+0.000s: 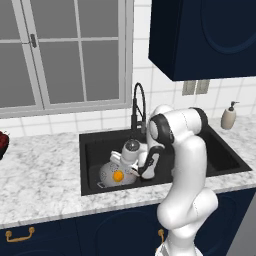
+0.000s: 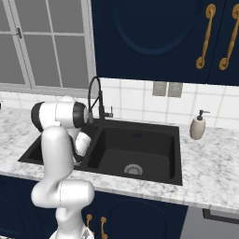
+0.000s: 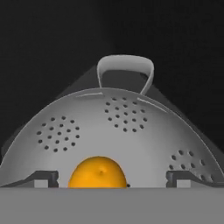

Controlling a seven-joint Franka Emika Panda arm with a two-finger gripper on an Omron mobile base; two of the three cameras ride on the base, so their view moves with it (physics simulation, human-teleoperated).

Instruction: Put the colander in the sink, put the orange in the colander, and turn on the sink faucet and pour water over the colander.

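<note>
The silver-grey colander (image 1: 107, 176) sits in the left basin of the black sink (image 1: 210, 152), one loop handle (image 3: 125, 72) pointing away from the hand. The orange (image 1: 118, 176) lies inside it, seen close in the hand view as the orange (image 3: 97, 173) on the holed colander wall (image 3: 122, 118). My gripper (image 3: 111, 180) hangs just above the orange and is open, its fingertips (image 3: 43, 178) standing wide on either side without touching it. The black gooseneck sink faucet (image 1: 138, 102) rises behind the basins, also seen as the faucet (image 2: 95, 95).
The right basin's round silver drain (image 2: 133, 169) shows. A beige soap dispenser (image 2: 198, 126) stands on the marble counter at the right. A dark red bowl (image 1: 2, 142) sits at the counter's far left edge. A dark blue wall cabinet (image 1: 200, 35) hangs overhead.
</note>
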